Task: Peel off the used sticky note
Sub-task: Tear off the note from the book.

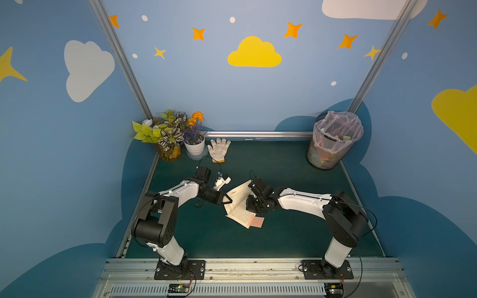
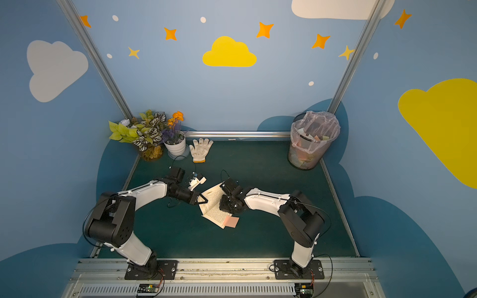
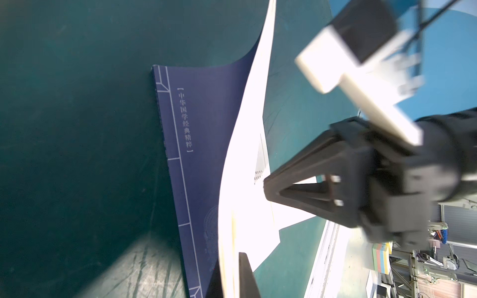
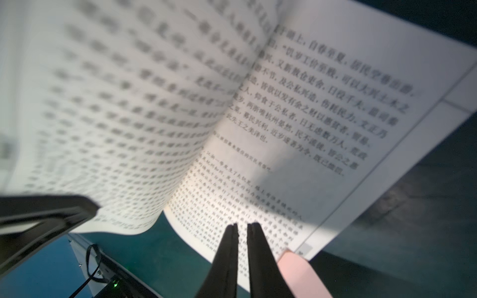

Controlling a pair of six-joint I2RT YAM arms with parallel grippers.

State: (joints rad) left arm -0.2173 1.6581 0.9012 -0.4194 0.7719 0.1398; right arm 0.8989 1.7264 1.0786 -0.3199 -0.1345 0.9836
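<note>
An open book [image 1: 238, 203] is seen lying on the green mat [image 1: 296, 227], between the two arms. The pink sticky note [image 1: 256, 222] is stuck at the book's near corner, on the right arm's side, and juts past the page edge onto the mat; this is shown in both top views [image 2: 231, 221]. The left gripper [image 1: 227, 199] is set at the book's left edge, its jaws pressed together on a lifted sheaf of pages, which are curled up off the dark blue cover. The right gripper [image 4: 244, 227] is held over the book's right-hand page, close to the note. Its fingers [image 4: 254, 232] are parted by only a thin gap, with nothing pinched between them. Whether the page is touched by the tips cannot be told. The note [image 4: 296, 271] is seen just beside those fingers, not gripped. Well beyond the book, at the back of the mat, a white glove [image 1: 219, 149] and a flower pot [image 1: 195, 147] are placed on the left arm's side. A lined bin [image 1: 334, 140] is placed at the back on the right arm's side.
</note>
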